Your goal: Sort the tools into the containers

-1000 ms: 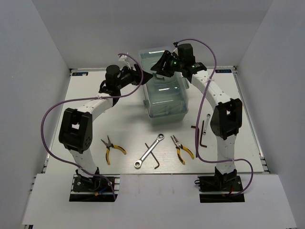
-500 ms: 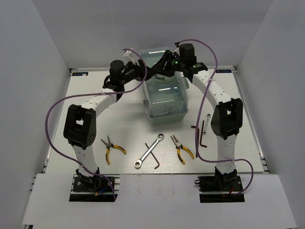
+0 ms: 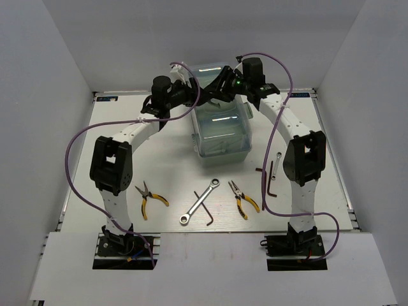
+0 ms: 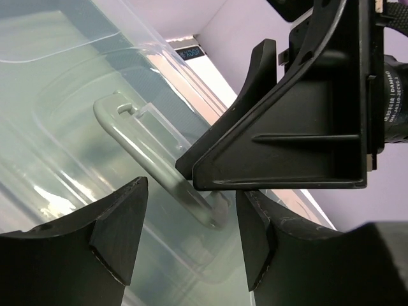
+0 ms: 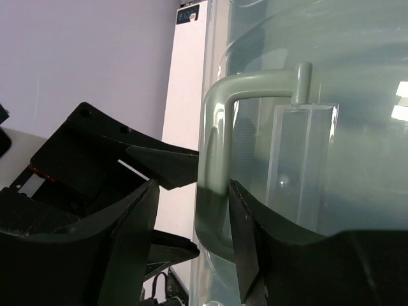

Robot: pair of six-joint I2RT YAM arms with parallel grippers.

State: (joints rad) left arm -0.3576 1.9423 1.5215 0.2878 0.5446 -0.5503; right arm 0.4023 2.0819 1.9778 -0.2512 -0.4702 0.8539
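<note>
The mint-green toolbox (image 3: 222,137) stands at the back middle with its clear lid (image 4: 51,140) on. My right gripper (image 3: 218,88) is open, with the lid's green handle (image 5: 255,83) between its fingers; one finger touches it and a gap shows at the other (image 5: 193,191). My left gripper (image 3: 196,93) is open and empty, its fingertips on either side of the same handle (image 4: 137,137) and close to the right gripper's finger (image 4: 287,140). On the table near the front lie two pliers (image 3: 151,199) (image 3: 244,199), a ratchet wrench (image 3: 200,202), three hex keys (image 3: 205,211) (image 3: 270,185) and a small silver rod (image 3: 275,161).
White walls enclose the table on three sides. Purple cables loop from both arms over the table. The arm bases sit at the near edge, and the two grippers crowd together above the toolbox's back end.
My left gripper has moved right, up to the lid's handle and the right gripper. The right gripper and the tools have stayed in place.
</note>
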